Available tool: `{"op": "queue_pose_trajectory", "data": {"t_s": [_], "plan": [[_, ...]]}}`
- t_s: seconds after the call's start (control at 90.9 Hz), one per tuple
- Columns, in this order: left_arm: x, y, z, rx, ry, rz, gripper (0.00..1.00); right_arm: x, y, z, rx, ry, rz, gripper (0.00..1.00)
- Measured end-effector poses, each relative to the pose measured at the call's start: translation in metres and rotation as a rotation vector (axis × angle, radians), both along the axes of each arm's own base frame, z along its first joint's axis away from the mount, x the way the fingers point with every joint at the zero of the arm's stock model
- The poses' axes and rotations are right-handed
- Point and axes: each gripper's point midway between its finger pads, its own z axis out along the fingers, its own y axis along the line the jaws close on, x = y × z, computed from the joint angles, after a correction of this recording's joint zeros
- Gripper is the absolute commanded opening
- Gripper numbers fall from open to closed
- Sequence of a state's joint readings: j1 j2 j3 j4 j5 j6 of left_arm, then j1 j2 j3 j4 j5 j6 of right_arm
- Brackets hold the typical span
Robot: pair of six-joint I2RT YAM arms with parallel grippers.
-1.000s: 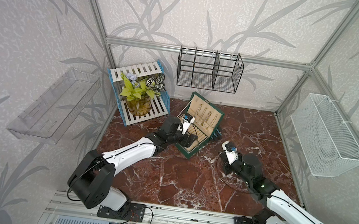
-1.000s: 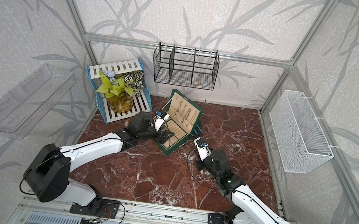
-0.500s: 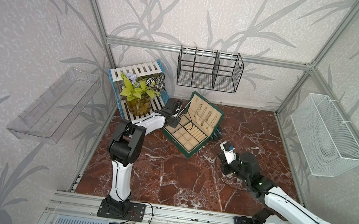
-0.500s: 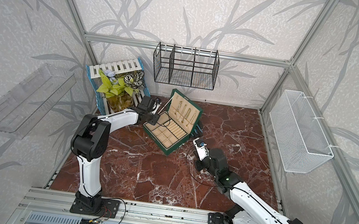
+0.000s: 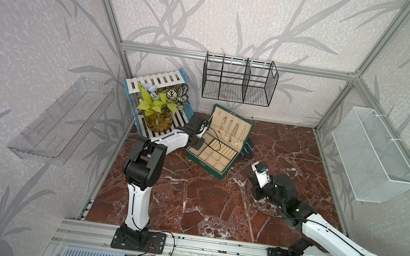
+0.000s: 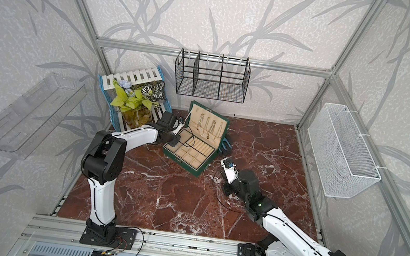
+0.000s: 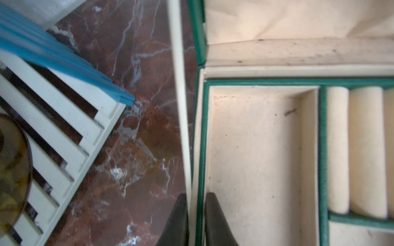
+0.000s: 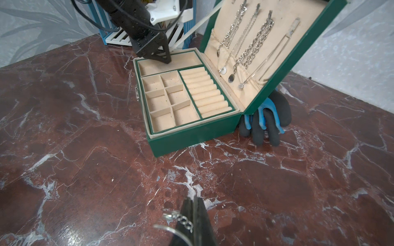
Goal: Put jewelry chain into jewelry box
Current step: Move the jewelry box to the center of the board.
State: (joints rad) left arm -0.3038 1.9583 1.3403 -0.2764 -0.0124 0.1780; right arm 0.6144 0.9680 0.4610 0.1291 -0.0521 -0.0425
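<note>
The marble tabletop (image 5: 202, 196) is seen filling the lower centre of both top views, with the jewelry box (image 5: 219, 143) set open just above centre, its lid propped back and several chains hung on the lid lining. At the upper left of the right wrist view, the box's side wall is straddled by the left gripper (image 8: 163, 57), one finger inside the long compartment and one outside; in the left wrist view the fingers (image 7: 215, 219) are seen clenched onto that wall (image 7: 195, 191), so the box appears to be steadied. A dark glove (image 8: 266, 119) is wedged behind the box at centre right.

At the bottom centre of the right wrist view, the right gripper (image 8: 195, 215) is pinched tight on the jewelry chain (image 8: 181, 219), which is held low over the marble, well apart from the box; a few links and a thin ring are seen trailing from the fingers.

For the step to be done well, the chain should be lifted clear of the table before it is carried across, so that the dangling end is not dragged or snagged on the box's front wall. An empty compartment (image 8: 185, 115) near the front is best chosen, away from the left gripper. The chain should be lowered fully inside before it is let go, and the steadying grip should be kept until then.
</note>
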Motion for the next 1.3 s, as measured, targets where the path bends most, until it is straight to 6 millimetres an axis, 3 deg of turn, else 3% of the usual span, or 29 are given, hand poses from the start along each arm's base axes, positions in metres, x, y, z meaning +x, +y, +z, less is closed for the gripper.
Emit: {"op": "queue_pose_trajectory", "data": {"t_s": [0.242,0.572,0.638,0.737,0.792,0.836,1.078,1.166,1.298], "plan": [[-0.063,-0.009,-0.001,-0.075,0.005,0.043,0.07,0.006,0.002,0.022,-0.006,-0.034,-0.002,0.0],[-0.168,-0.086,-0.002,-0.185,0.08,-0.107,0.1,-0.003,0.01,0.055,0.032,-0.037,0.061,0.0],[-0.186,-0.094,-0.002,-0.209,0.098,-0.129,0.17,-0.007,0.014,0.058,0.051,-0.029,0.088,0.0],[-0.208,-0.099,0.002,-0.239,0.126,-0.153,0.52,-0.014,0.018,0.057,0.068,-0.005,0.125,0.0],[-0.212,-0.101,0.013,-0.262,0.112,-0.163,0.64,-0.018,0.02,0.055,0.073,0.013,0.143,0.0],[-0.211,-0.103,0.026,-0.283,0.08,-0.173,0.67,-0.021,0.021,0.054,0.077,0.023,0.155,0.0],[-0.194,-0.117,0.12,-0.292,-0.2,-0.38,0.69,-0.034,0.027,0.057,0.104,0.042,0.218,0.0],[-0.196,-0.123,0.137,-0.227,-0.302,-0.535,0.69,-0.037,0.026,0.06,0.11,0.029,0.227,0.0],[-0.195,-0.132,0.147,-0.114,-0.449,-0.734,0.69,-0.042,0.024,0.053,0.114,0.029,0.233,0.0]]}}
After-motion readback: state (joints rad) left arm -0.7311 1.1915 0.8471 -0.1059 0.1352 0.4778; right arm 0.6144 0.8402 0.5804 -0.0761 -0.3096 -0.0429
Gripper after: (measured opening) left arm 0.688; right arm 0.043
